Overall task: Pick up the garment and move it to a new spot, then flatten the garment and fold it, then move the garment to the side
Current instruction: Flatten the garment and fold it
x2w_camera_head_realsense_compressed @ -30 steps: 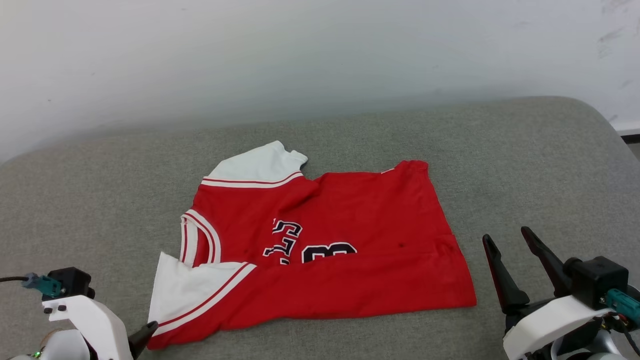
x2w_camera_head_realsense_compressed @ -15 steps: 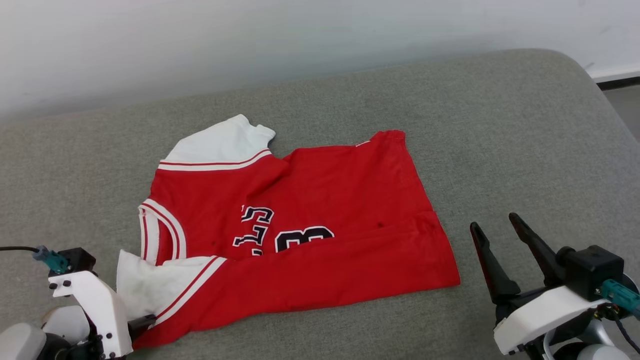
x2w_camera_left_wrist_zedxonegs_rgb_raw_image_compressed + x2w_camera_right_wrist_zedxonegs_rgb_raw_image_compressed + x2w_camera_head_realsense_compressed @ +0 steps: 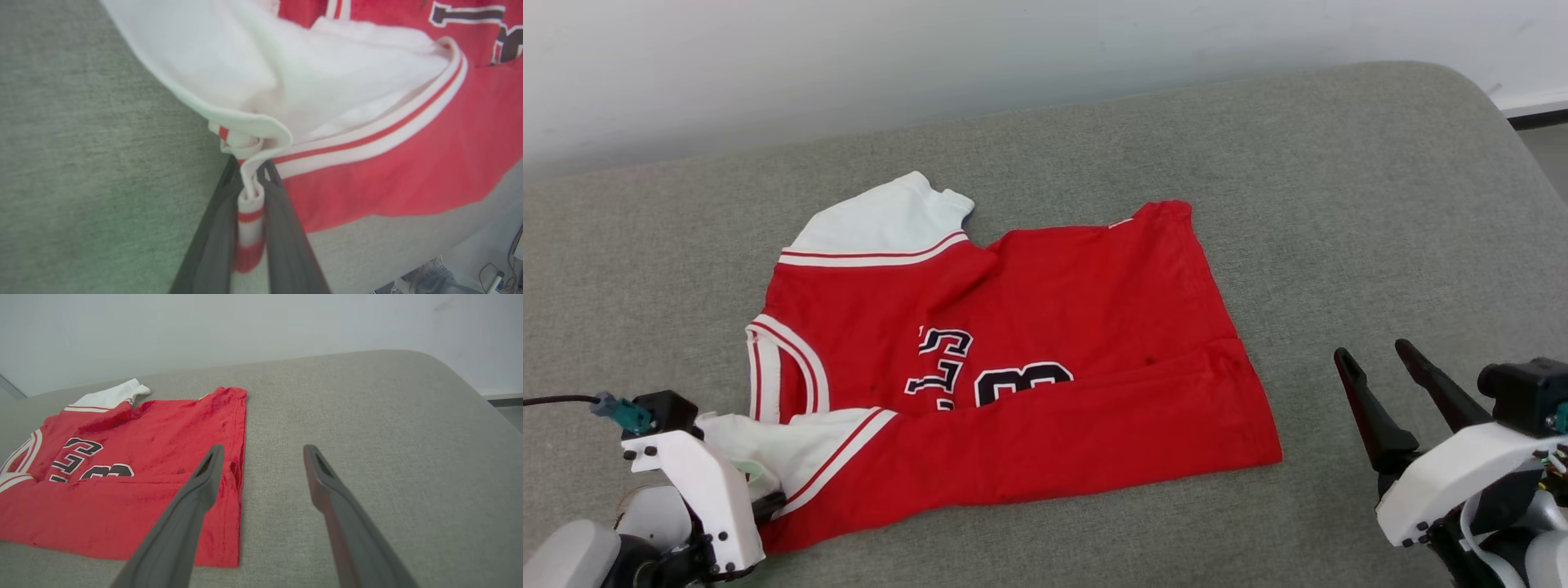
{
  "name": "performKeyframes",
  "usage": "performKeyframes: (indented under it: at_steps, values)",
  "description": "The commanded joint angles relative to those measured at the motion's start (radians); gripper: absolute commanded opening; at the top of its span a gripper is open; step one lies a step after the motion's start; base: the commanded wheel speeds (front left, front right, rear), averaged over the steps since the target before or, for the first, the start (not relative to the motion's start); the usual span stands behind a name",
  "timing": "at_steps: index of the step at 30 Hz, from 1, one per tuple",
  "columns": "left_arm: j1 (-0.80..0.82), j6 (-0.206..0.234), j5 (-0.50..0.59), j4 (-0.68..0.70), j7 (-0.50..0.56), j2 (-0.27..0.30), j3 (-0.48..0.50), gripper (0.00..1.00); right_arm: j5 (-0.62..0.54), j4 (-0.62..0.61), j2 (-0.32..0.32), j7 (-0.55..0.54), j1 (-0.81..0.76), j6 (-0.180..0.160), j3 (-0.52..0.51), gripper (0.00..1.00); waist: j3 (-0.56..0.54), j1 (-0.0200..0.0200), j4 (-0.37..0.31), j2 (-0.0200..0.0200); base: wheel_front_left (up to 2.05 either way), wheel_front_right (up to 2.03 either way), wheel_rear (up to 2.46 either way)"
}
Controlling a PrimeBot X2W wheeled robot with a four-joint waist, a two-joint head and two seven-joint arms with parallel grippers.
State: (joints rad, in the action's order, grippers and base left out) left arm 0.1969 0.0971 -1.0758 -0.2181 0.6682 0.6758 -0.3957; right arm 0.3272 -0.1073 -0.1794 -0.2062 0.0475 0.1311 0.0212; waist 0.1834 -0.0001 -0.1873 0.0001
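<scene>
left pincer (image 3: 250,173) is clamped down on the garment (image 3: 1045,384): my two dark fingers (image 3: 212,245) squeeze the red-and-white striped cuff (image 3: 248,212) of the near white sleeve (image 3: 792,457), and the cloth bunches up just past the tips. the garment lies spread on the grey cushion (image 3: 1339,204), chest up, collar toward my left, hem toward my right. the black lettering and the 3 are partly tucked under a fold that runs along the near side. the far sleeve (image 3: 882,229) lies flat, pointing toward the pale wall (image 3: 931,65). on the other side, my right pincer (image 3: 1372,351) stands wide with nothing in it, just beside the near hem corner. from its own wrist, one finger crosses in front of the red hem edge and the other sits over bare cushion.
</scene>
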Motion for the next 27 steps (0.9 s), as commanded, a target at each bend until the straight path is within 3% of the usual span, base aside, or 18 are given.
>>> performKeyframes:
  at_steps: [1,8,11,19,27]
  values:
    - [-0.008,-0.003,0.013,0.006,-0.015,-0.031,-0.017,0.0,0.024,0.011,-0.019,-0.046,0.02,-0.001,-0.006,1.0,-0.004,0.0001,0.011,-0.0001,0.0,0.0,0.0]
    - [0.007,0.029,0.06,0.134,-0.068,0.006,0.007,0.0,0.132,0.097,-0.085,-0.393,0.063,-0.001,-0.005,1.0,0.005,0.0001,0.065,-0.0001,0.0,0.0,0.0]
    - [0.009,0.046,0.079,0.192,-0.074,0.005,0.002,0.0,0.175,0.141,-0.087,-0.493,0.092,-0.001,0.004,1.0,0.022,0.0001,0.091,-0.0001,0.0,0.0,0.0]
    - [0.034,0.071,0.117,0.29,-0.069,-0.004,-0.025,0.0,0.226,0.289,-0.063,-0.567,0.188,-0.001,0.046,1.0,0.068,0.0001,0.155,-0.0001,0.0,0.0,0.0]
    - [0.035,0.078,0.128,0.312,-0.077,-0.016,-0.036,0.0,0.293,0.447,-0.048,-0.594,0.226,-0.001,0.12,1.0,0.085,0.0001,0.171,-0.0001,0.0,0.0,0.0]
